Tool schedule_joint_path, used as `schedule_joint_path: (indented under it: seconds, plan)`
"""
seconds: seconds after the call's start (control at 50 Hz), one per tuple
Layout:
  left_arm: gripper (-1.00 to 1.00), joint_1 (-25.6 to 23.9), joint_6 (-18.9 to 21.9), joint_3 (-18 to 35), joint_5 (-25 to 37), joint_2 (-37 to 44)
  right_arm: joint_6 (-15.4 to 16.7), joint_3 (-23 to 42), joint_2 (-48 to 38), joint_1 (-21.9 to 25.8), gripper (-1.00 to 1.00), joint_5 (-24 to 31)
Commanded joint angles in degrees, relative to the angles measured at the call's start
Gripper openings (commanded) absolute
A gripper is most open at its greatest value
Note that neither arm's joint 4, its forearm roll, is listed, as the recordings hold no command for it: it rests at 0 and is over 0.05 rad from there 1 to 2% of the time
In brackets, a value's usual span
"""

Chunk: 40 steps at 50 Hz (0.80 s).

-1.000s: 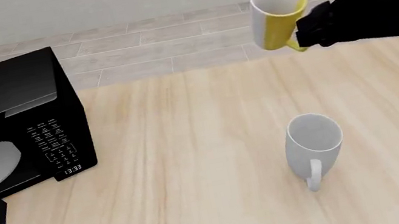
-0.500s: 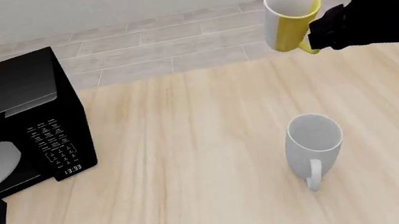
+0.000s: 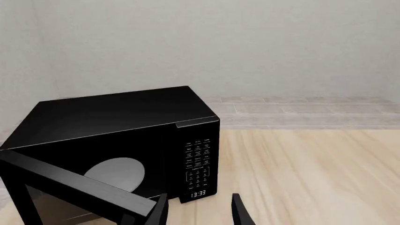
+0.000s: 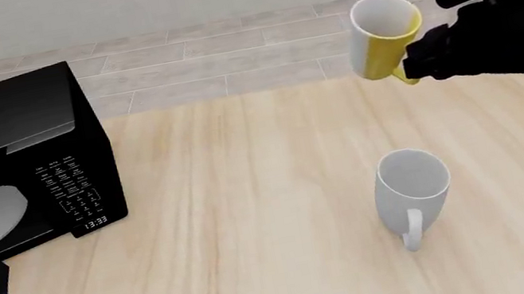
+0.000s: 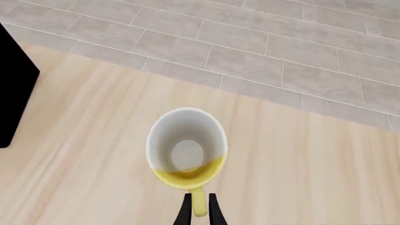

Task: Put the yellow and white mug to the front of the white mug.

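Front view: right gripper (image 4: 409,64) clamped on yellow and white mug (image 4: 381,37) handle, mug airborne, near-upright, mouth up; left gripper (image 3: 198,213) parted, empty.

The microwave (image 4: 13,171) is showing 13:33 on its clock display (image 4: 95,222); its keypad labels are proving too small to read.

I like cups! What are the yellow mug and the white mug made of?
Yellow mug: looks like glazed ceramic, smooth yellow outside, white inside; could be plastic. White mug: probably ceramic, smooth plain white, thick rim. It's a computer picture, so only a guess.
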<state>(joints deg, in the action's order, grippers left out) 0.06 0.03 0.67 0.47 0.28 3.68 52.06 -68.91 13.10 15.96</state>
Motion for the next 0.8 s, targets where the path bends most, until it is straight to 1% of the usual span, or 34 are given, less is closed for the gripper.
schedule_joint_path:
  seconds: [0.02, 0.24, 0.36, 0.58, 0.66, 0.8]
  plan:
    - [1.0, 0.0, 0.1, 0.0, 0.0, -0.1, -1.2, -2.5, -1.5, -0.1, -1.0, -3.5]
    - [1.0, 0.0, 0.1, 0.0, 0.0, -0.1, -2.0, -4.8, -2.4, -0.5, -1.0, -6.0]
    - [1.0, 0.0, 0.1, 0.0, 0.0, -0.1, -1.7, -5.6, -2.8, -0.9, -1.0, -6.6]
    - [1.0, 0.0, 0.1, 0.0, 0.0, -0.1, -2.3, -7.6, -3.4, -1.5, -1.0, -8.5]
    - [1.0, 0.0, 0.1, 0.0, 0.0, -0.1, -1.8, -8.6, -4.0, -2.0, -1.0, -9.3]
    - [1.0, 0.0, 0.1, 0.0, 0.0, -0.1, -2.3, -9.9, -4.3, -2.3, -1.0, -10.8]
